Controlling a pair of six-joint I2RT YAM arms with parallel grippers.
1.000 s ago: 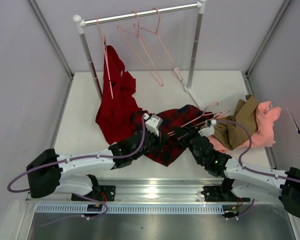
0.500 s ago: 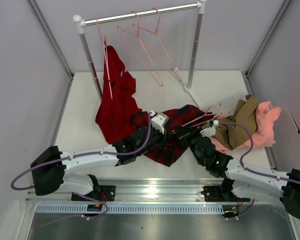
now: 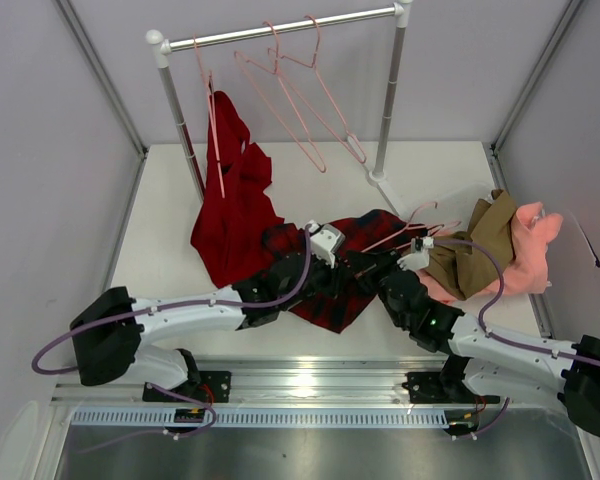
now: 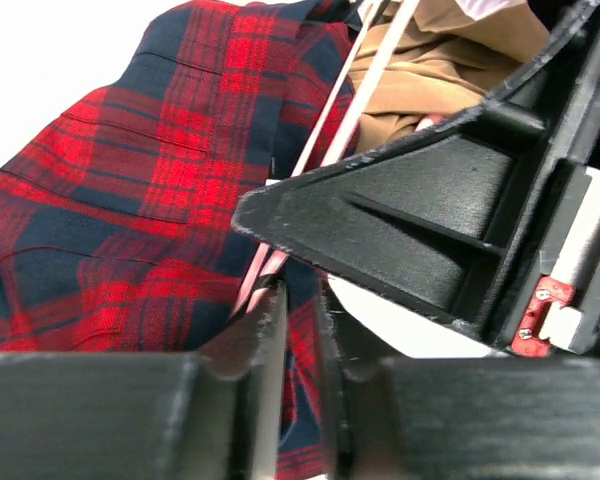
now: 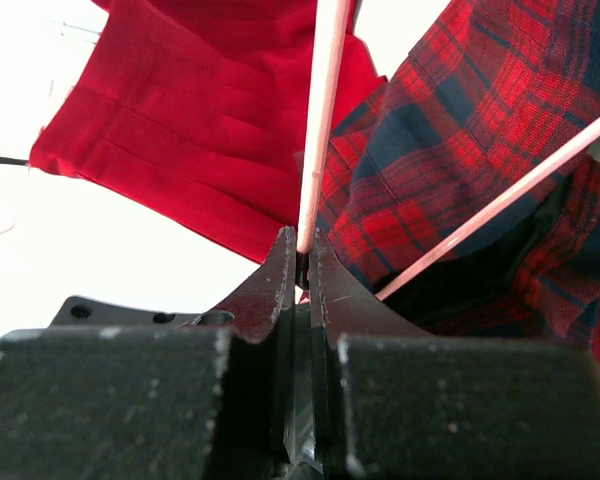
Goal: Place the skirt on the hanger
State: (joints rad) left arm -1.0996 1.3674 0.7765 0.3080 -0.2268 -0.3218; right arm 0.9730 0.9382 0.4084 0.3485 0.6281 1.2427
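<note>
The red and navy plaid skirt (image 3: 330,300) lies crumpled on the table between my two arms. It fills the left wrist view (image 4: 130,180) and the right side of the right wrist view (image 5: 480,130). The pale-pink hanger (image 3: 400,235) lies across the skirt's right part. My right gripper (image 3: 365,266) is shut on one rod of the hanger (image 5: 322,120), pinched at the fingertips (image 5: 303,245). My left gripper (image 3: 332,258) is close beside it. Its jaws (image 4: 300,295) are nearly closed with plaid fabric in the narrow gap, and the hanger rods (image 4: 355,100) pass its left fingertip.
A plain solid-red garment (image 3: 230,215) lies left of the skirt and hangs partly on the rack (image 3: 280,30), which holds more pink hangers (image 3: 300,100). Tan and pink clothes (image 3: 490,250) are piled at the right edge. Grey walls close in both sides.
My left gripper has moved right across the skirt, closer to the right gripper. The right gripper and the hanger have hardly moved.
</note>
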